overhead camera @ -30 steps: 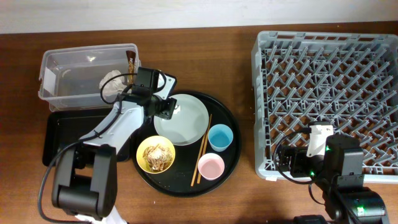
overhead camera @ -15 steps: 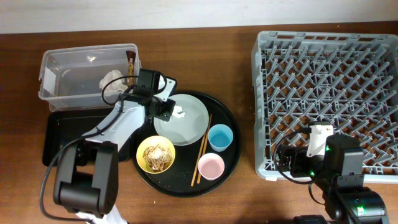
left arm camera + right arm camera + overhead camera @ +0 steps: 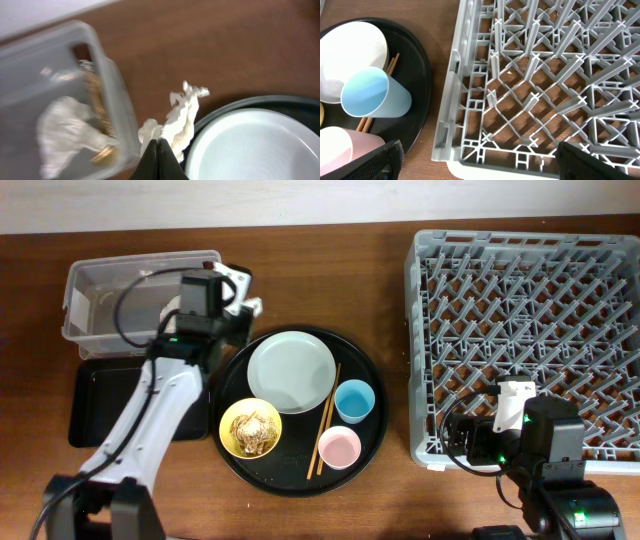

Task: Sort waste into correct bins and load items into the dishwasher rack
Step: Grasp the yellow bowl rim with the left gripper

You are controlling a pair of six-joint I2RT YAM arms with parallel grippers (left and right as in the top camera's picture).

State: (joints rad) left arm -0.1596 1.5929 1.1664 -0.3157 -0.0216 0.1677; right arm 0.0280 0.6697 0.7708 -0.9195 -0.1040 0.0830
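My left gripper (image 3: 241, 304) (image 3: 159, 145) is shut on a crumpled white tissue (image 3: 181, 116), held above the table by the right end of the clear tub (image 3: 90, 290) (image 3: 107, 75). Inside the tub lie another tissue (image 3: 62, 127) and a brown-gold wrapper (image 3: 97, 107). The flat black tray (image 3: 100, 395) sits in front of it. The grey-green plate (image 3: 291, 371) (image 3: 255, 145) is bare. My right gripper (image 3: 462, 438) (image 3: 487, 165) stands open over the front-left corner of the dishwasher rack (image 3: 530, 340) (image 3: 545, 75).
On the round black tray (image 3: 370, 435) sit a yellow bowl of food scraps (image 3: 251, 428), a blue cup (image 3: 354, 400) (image 3: 375, 95), a pink cup (image 3: 339, 447) (image 3: 340, 150) and chopsticks (image 3: 326, 420) (image 3: 392, 62).
My left gripper shut on the tissue lying on the plate, then lifted it away up and left to the tub's end. The right arm has not moved.
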